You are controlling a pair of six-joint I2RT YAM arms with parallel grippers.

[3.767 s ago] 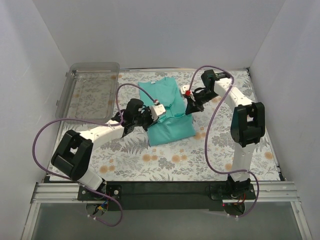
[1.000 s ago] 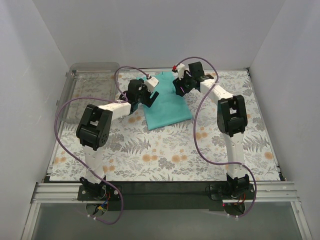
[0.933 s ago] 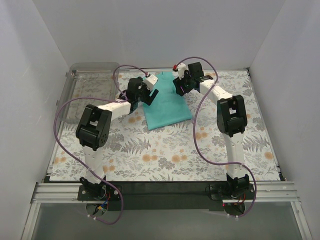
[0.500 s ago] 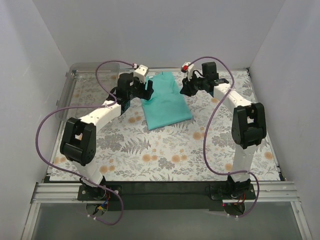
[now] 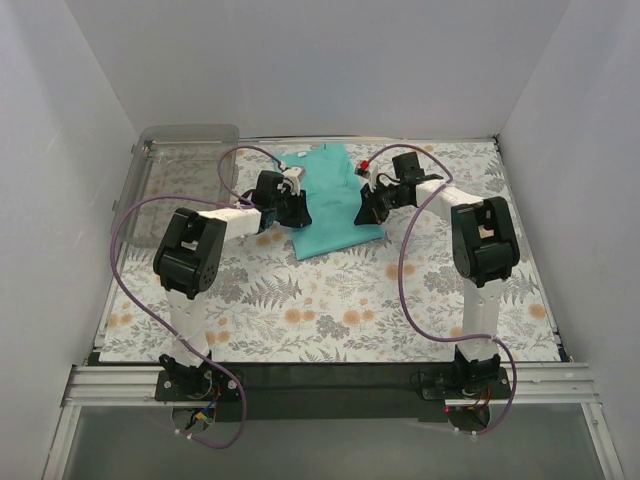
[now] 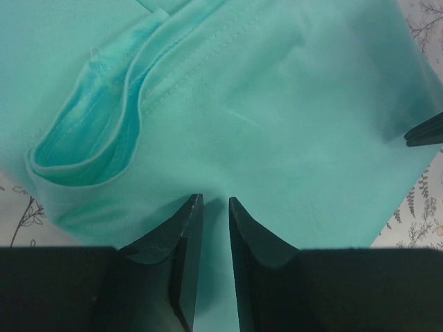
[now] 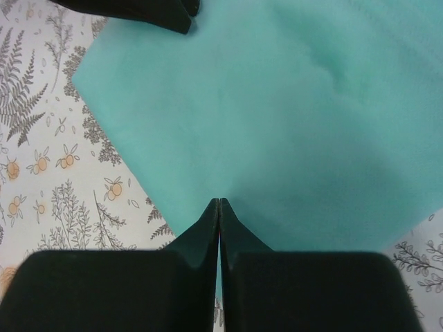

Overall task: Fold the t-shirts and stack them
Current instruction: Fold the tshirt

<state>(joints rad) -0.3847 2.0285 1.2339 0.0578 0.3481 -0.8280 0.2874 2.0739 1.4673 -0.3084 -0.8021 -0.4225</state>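
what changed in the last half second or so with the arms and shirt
Both arms pulled back from the far end of the t-shirt; the left gripper and right gripper came down near its side edges. The t-shirt and clear tray stayed put.

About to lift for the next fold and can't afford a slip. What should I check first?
1. Left gripper closed on shirt: not yet, no cloth in its narrow gap.
2. Right gripper shut: ok.
3. Right gripper holding cloth: cannot tell; it closes right at the shirt's corner.
4. Both near opposite shirt edges: ok.
5. Shirt lying folded on table: ok.
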